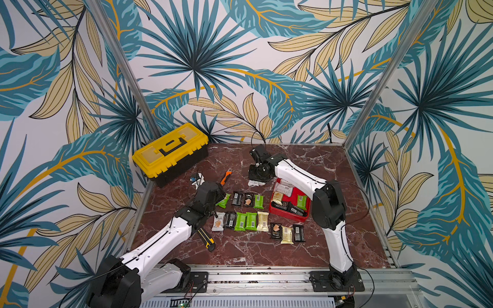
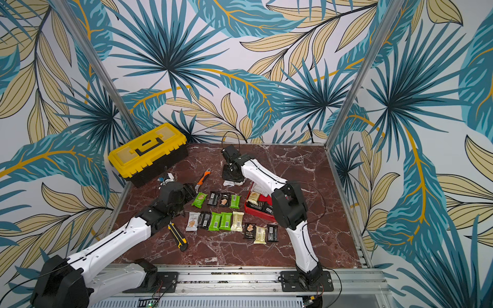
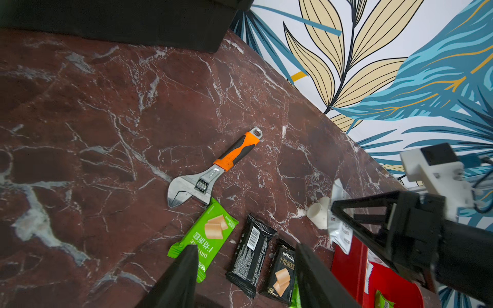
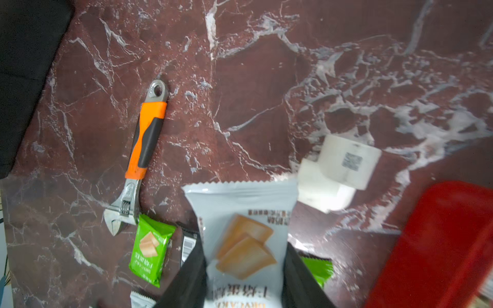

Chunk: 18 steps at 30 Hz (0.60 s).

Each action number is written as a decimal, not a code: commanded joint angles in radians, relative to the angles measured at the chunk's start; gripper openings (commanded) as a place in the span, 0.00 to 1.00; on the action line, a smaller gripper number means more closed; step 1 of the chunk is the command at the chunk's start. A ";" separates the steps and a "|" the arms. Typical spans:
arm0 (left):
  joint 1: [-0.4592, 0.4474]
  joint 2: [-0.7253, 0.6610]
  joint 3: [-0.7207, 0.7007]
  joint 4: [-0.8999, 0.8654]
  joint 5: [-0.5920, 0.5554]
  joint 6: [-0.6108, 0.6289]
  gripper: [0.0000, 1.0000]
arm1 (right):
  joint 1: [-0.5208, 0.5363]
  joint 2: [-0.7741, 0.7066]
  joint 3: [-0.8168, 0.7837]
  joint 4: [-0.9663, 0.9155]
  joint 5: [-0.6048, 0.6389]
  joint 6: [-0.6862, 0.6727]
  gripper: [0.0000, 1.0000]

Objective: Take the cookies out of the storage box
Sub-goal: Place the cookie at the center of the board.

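The red storage box [image 1: 285,214] sits right of centre, with several cookies [image 1: 302,202] inside, partly hidden by my right arm. Several more cookies [image 1: 250,221] lie in two rows on the marble to its left. My right gripper [image 4: 244,253] is shut on a white cookie packet [image 4: 240,202] with an orange biscuit picture, held low just beyond the box's far left corner [image 1: 257,179]. My left gripper [image 3: 246,248] is open and empty. It hovers over the far row's left end, above a green packet [image 3: 210,232] and two black ones [image 3: 252,256].
A yellow-lidded black toolbox [image 1: 170,152] stands at the back left. An orange-handled wrench [image 1: 226,177] lies between the grippers, and a white pipe fitting [image 4: 338,170] lies by the held packet. A yellow-black utility knife [image 1: 206,237] lies under my left forearm.
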 commanded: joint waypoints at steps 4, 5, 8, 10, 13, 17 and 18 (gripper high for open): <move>0.020 -0.045 -0.027 -0.043 0.003 0.048 0.62 | 0.008 0.125 0.110 -0.016 0.002 0.003 0.45; 0.021 -0.048 -0.025 -0.046 0.008 0.056 0.62 | 0.008 0.139 0.118 -0.016 0.009 0.007 0.45; 0.023 -0.052 -0.021 -0.059 0.011 0.073 0.62 | 0.008 0.172 0.136 -0.015 0.022 0.024 0.45; 0.024 -0.054 -0.018 -0.062 0.013 0.082 0.63 | 0.008 0.196 0.145 -0.015 0.022 0.034 0.45; 0.024 -0.049 -0.015 -0.057 0.026 0.092 0.62 | 0.011 0.227 0.164 -0.015 0.021 0.043 0.45; 0.025 -0.036 0.004 -0.062 0.053 0.106 0.62 | 0.018 0.240 0.183 -0.015 0.018 0.045 0.52; 0.025 -0.033 0.010 -0.063 0.058 0.109 0.62 | 0.018 0.237 0.184 -0.015 0.016 0.045 0.54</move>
